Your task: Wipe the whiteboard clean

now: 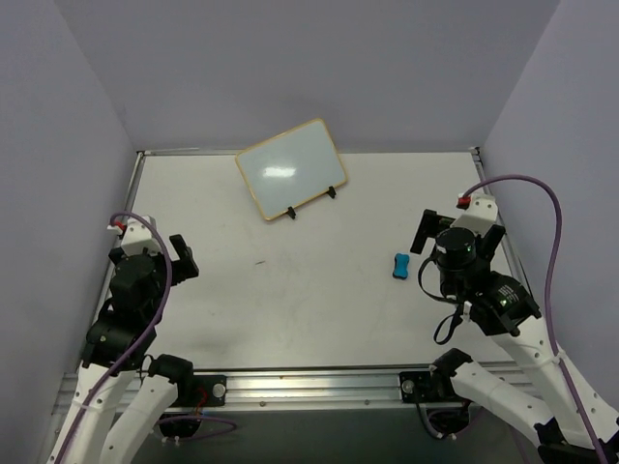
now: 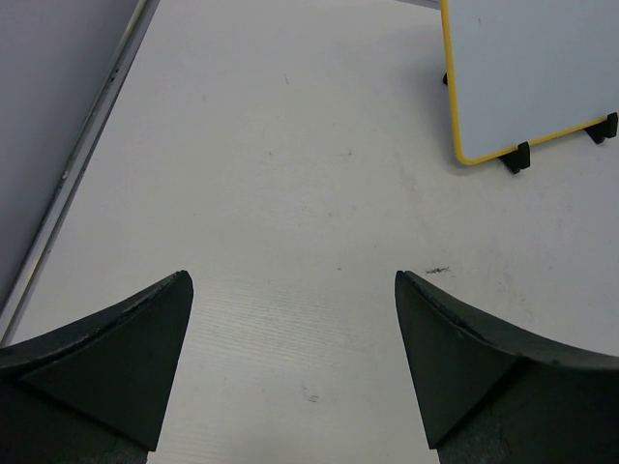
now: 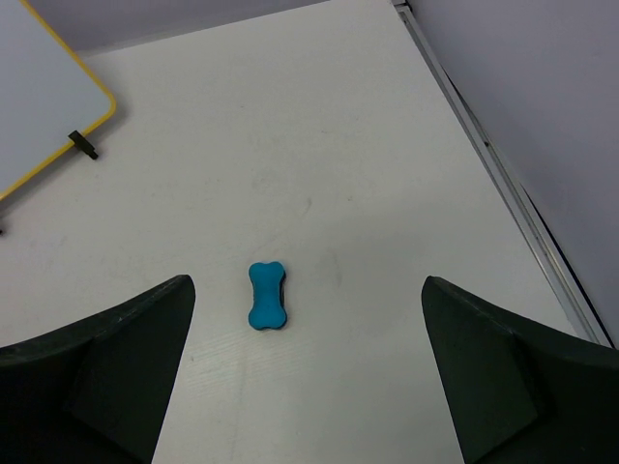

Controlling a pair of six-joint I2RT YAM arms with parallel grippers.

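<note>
The small yellow-framed whiteboard point(image 1: 290, 169) leans on its black wire stand point(image 1: 332, 192) at the white table's point(image 1: 290, 300) far side, tilted to face the arms and apparently blank. A blue bone-shaped eraser point(image 3: 267, 295) lies flat before the right gripper point(image 3: 308, 283) for easy pickup. That gripper and the left gripper point(image 2: 293, 290) both gape wide, empty.

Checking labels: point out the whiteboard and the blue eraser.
whiteboard point(image 1: 290, 170): top view, centre of the white face.
blue eraser point(image 3: 267, 295): right wrist view, its narrow middle.
</note>
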